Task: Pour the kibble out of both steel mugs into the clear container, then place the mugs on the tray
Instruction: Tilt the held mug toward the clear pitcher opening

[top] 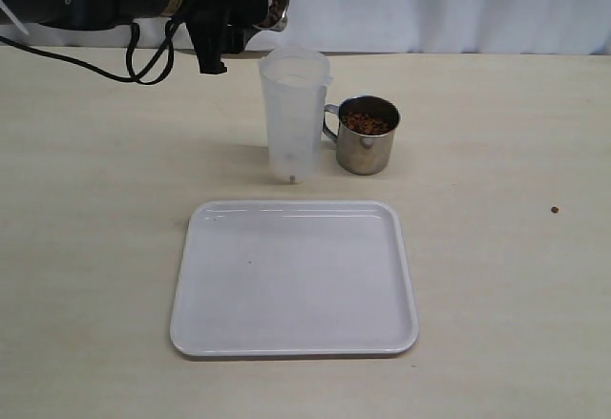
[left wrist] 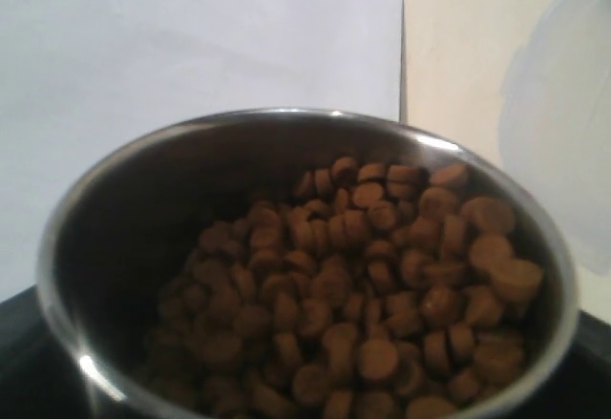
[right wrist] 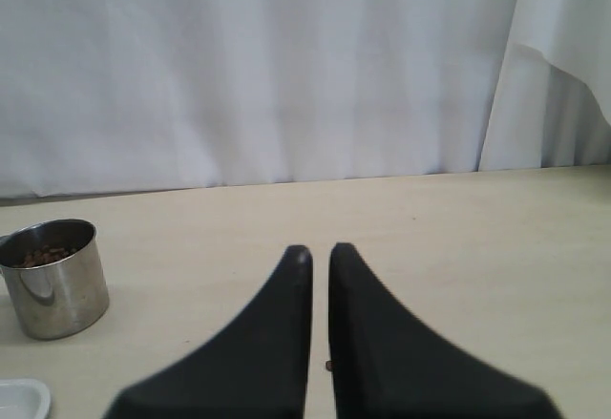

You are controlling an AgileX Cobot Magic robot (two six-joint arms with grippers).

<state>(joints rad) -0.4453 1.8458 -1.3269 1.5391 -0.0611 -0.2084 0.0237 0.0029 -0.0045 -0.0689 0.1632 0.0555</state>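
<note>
Kibble (left wrist: 382, 285) fills the held mug (left wrist: 124, 209), aloft in the left gripper (top: 243, 18) just beside the clear container's (top: 293, 118) rim.
Its jaws spread wide around that mug; the right gripper (right wrist: 320, 257) is closed on nothing, well apart from the second mug (top: 366, 147).

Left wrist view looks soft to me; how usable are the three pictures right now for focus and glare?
Left wrist view: kibble fairly sharp, held mug glinting on its rim, clear container a blurred pale shape at the edge. Exterior view: even light, soft shadows, tray crisp. Right wrist view: jaws close and slightly soft, second mug readable.
</note>
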